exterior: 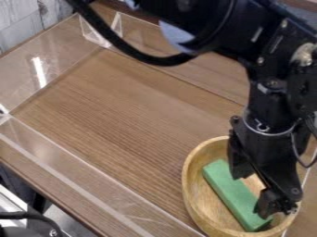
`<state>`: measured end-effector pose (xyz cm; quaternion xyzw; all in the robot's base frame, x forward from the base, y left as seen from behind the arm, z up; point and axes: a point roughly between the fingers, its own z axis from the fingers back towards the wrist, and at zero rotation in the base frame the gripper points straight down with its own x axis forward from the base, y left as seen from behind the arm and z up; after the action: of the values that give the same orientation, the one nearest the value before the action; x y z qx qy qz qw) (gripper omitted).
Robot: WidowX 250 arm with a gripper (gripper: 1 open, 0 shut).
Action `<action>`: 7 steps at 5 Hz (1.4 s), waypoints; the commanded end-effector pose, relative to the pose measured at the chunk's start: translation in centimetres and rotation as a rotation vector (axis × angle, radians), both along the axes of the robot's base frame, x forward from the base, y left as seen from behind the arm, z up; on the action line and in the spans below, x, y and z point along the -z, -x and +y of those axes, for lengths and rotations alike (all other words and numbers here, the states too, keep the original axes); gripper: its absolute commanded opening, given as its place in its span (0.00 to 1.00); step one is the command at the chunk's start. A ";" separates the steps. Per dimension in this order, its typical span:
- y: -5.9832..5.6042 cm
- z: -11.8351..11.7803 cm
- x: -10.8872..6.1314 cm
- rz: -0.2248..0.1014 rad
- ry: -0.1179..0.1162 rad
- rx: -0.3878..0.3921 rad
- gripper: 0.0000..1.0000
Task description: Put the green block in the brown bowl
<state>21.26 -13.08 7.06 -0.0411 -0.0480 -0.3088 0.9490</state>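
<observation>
The green block [234, 193] lies flat inside the brown bowl [197, 194], which sits at the lower right of the wooden table. My black gripper [259, 180] points straight down over the bowl, open, with one finger beside the block's near end and the other finger [281, 198] at its far end. The fingers stand around the block with gaps showing; I cannot tell whether they touch it. The bowl's right part is hidden by the gripper.
The wooden table [124, 111] has a low clear plastic wall [56, 153] along its left and front edges and another clear piece [99, 35] at the back. Black cable loops hang above at the top.
</observation>
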 end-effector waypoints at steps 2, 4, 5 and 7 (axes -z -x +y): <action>-1.1 0.2 -0.3 -0.041 0.029 0.004 1.00; -1.5 0.4 -0.1 -0.051 0.041 0.007 1.00; -1.8 0.6 -0.1 -0.054 0.048 0.006 1.00; -2.4 1.0 0.0 -0.060 0.059 0.004 1.00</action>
<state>22.82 -11.87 6.08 -0.0573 -0.0634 -0.3101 0.9468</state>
